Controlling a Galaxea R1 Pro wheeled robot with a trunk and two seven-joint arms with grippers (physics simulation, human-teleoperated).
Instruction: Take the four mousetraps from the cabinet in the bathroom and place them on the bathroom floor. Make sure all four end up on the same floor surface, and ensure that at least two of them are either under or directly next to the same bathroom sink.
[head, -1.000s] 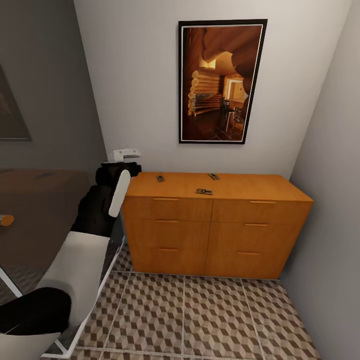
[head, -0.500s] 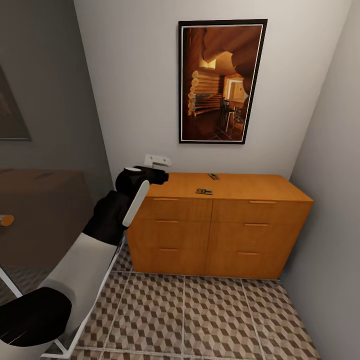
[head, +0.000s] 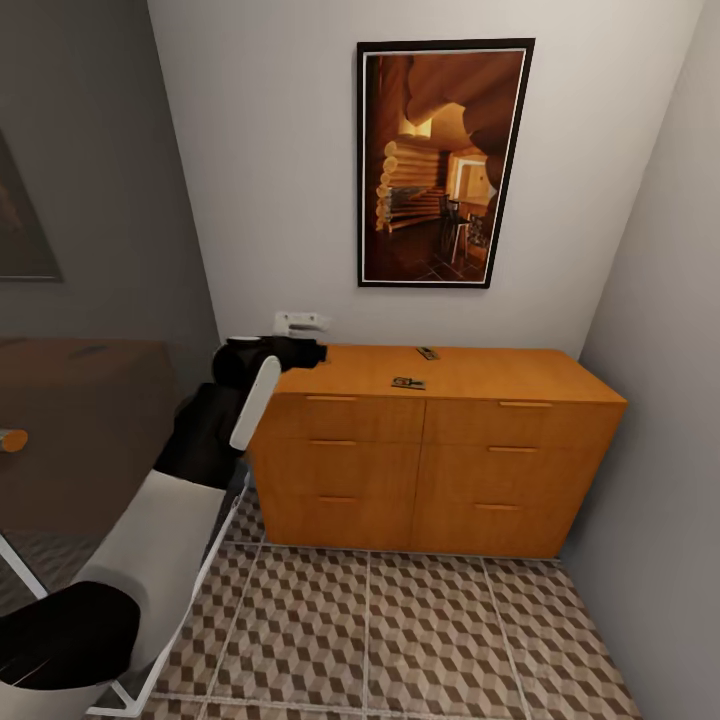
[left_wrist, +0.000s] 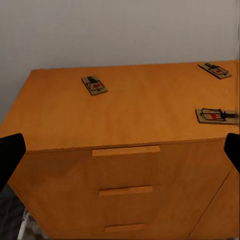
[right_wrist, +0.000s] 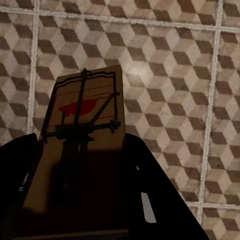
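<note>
The right gripper (right_wrist: 80, 200) is closed on one mousetrap (right_wrist: 82, 135) above the bathroom floor (right_wrist: 180, 65), probably to put it down, while the left gripper (left_wrist: 120, 150), fingers wide apart, faces three mousetraps (left_wrist: 94, 85) on the cabinet (left_wrist: 130, 120).

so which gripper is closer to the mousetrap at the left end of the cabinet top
Left. The left gripper faces that mousetrap on the cabinet; the right gripper holds another above the floor.

The left arm (head: 235, 400) reaches toward the cabinet (head: 430, 450) top's left end. 3 mousetraps (head: 408, 383) lie on top, below a framed picture (head: 443, 163).
</note>
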